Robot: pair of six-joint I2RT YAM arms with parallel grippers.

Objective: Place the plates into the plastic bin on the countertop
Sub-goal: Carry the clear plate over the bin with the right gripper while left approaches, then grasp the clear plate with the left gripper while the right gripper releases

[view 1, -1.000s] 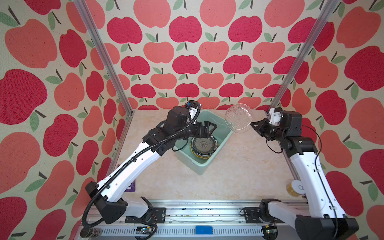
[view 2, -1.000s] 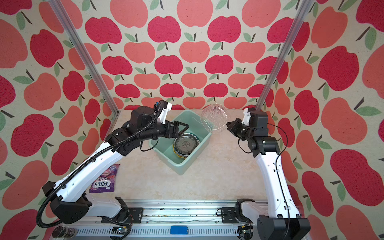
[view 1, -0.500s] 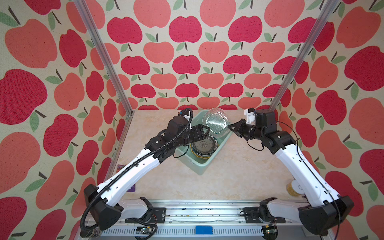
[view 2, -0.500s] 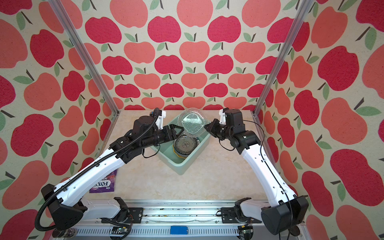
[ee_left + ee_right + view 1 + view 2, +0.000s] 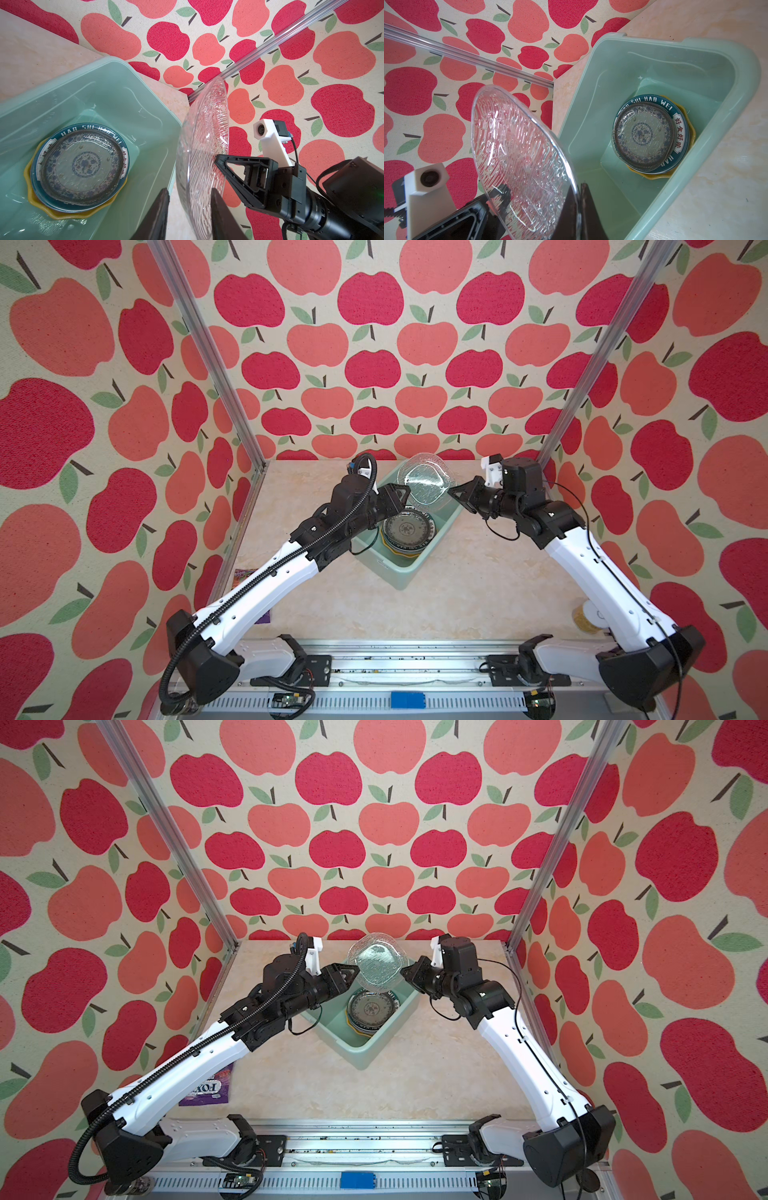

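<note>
Over at the left a purple foil candy bag (image 5: pixel 205 1089) lies flat on the beige marble-look counter (image 5: pixel 478 593), partly under the left arm; further in, the left pincer (image 5: pixel 189 193) has its black wedge-shaped jaws standing apart astride one edge of a clear, round glass plate (image 5: pixel 424 483), and a sliver of gap shows beside one jaw, so it is not clamped; the glass plate is pressed with rippled, wavy ridges and stands tilted almost on edge above the far part of a pale mint-green plastic bin (image 5: pixel 361 1052); the bin is smooth-walled, with rounded corners and a rolled rim, and sits cornerwise on the counter; down inside it lies a stack: a yellow scalloped plate (image 5: pixel 62 216) at the bottom, a glossy lettered plate (image 5: pixel 89 128) with a dark teal rim on that, and a small blue-patterned dish (image 5: pixel 83 164) on top; on the right, the right pincer (image 5: pixel 578 195) is pinched tight on the glass plate's opposite edge.
</note>
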